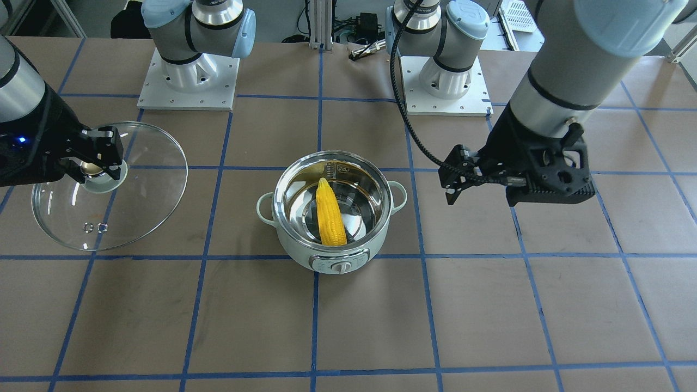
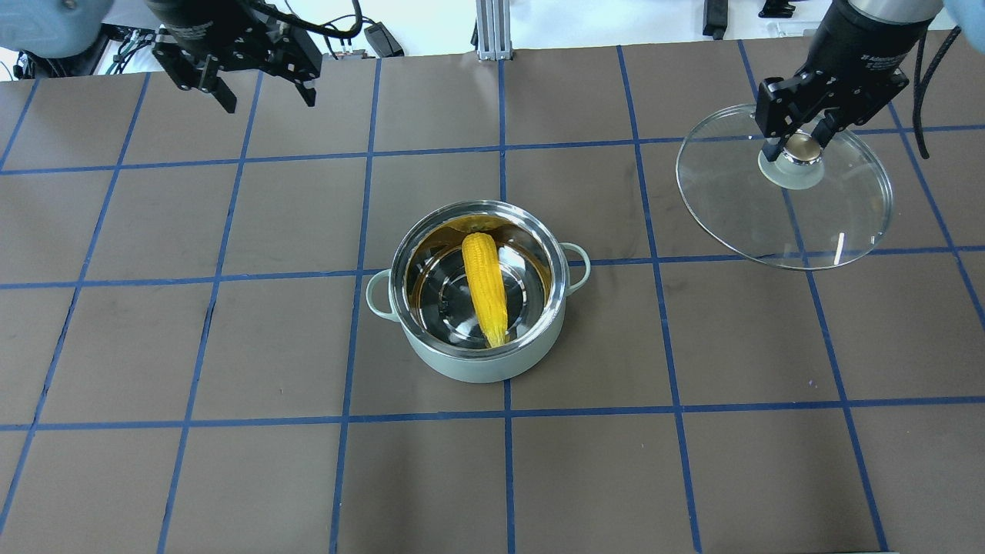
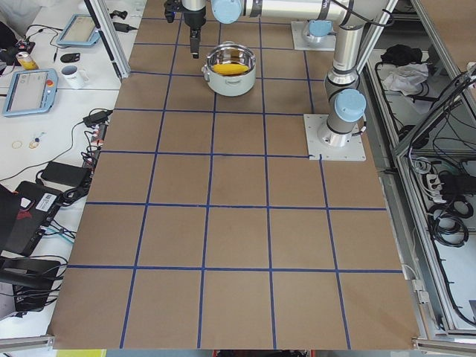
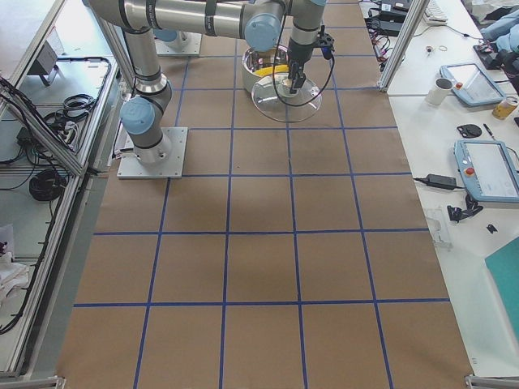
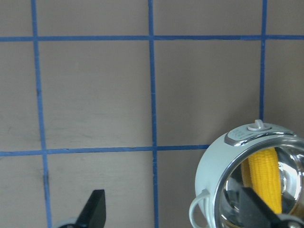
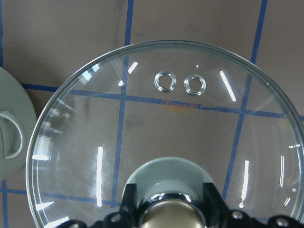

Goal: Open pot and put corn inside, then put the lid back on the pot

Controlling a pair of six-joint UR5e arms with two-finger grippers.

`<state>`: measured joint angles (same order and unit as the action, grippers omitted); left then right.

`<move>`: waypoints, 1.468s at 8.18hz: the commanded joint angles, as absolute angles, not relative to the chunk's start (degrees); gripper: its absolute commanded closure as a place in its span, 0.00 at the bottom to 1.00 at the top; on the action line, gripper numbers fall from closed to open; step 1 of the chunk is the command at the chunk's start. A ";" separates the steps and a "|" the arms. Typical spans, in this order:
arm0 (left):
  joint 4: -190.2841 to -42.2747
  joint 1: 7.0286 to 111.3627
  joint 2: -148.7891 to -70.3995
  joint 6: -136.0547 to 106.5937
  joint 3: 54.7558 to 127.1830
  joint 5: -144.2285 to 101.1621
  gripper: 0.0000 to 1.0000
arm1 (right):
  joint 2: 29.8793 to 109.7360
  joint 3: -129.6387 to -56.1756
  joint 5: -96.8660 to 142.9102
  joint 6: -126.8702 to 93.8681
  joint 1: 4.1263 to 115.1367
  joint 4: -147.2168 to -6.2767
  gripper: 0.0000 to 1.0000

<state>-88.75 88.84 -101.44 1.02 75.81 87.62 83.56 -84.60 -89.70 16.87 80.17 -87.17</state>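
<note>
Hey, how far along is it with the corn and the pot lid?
Done: the pot is open and the corn lies inside it. In hand: the right gripper is shut on the knob of the lid, held off to the pot's side. The left gripper is open and empty, away from the pot. Left: carry the lid over and set it on the pot.

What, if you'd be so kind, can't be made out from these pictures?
- Knob of the lid: right wrist view, cut by the bottom edge, covered by the right gripper and its jaws.
- Pot: left wrist view, cut by right and bottom edges.
- Dial markings: front-facing view, too small.
</note>
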 commanded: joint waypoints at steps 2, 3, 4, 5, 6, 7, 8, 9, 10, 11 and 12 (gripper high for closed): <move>-89.38 87.63 -97.47 4.31 76.20 95.27 0.00 | 83.41 -83.85 -88.95 11.72 83.30 -88.76 0.86; -89.30 87.63 -97.21 4.31 76.55 95.01 0.00 | 83.32 -83.85 -88.77 5.08 86.63 -90.42 0.86; -89.21 87.80 -97.47 4.05 76.64 94.66 0.00 | 82.80 -83.85 -88.77 -0.30 91.53 -92.18 0.86; -89.12 87.89 -97.64 3.96 77.16 93.53 0.00 | 81.49 -84.20 -88.68 -8.01 96.45 -93.07 0.87; -88.77 87.89 -97.47 3.96 78.30 92.47 0.00 | 79.73 -84.20 -88.68 -14.00 101.99 -97.95 0.87; -88.68 87.89 -97.47 2.74 79.27 92.37 0.00 | 77.54 -84.11 -88.59 -18.67 105.52 -101.04 0.87; -88.77 87.98 -97.56 1.07 79.97 92.72 0.00 | 75.95 -84.20 -87.64 -20.55 107.47 -103.42 0.88; -88.51 87.98 -97.47 1.14 80.24 92.55 0.00 | 74.28 -84.55 -86.23 -22.65 109.75 -105.97 0.88; -88.16 87.98 -97.47 1.14 80.24 92.72 0.00 | 72.09 -84.55 -86.22 -25.98 112.47 -109.82 0.88; -88.15 87.98 -97.38 1.23 80.33 92.81 0.00 | 71.11 -84.72 -86.22 -28.36 113.98 -110.21 0.89; -88.15 87.98 -97.47 1.23 80.33 92.81 0.00 | 71.02 -84.99 -86.13 -30.04 114.78 -109.87 0.89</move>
<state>-88.26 87.97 -97.44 1.25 80.22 92.73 72.38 -84.61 -86.38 -26.07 112.25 -108.71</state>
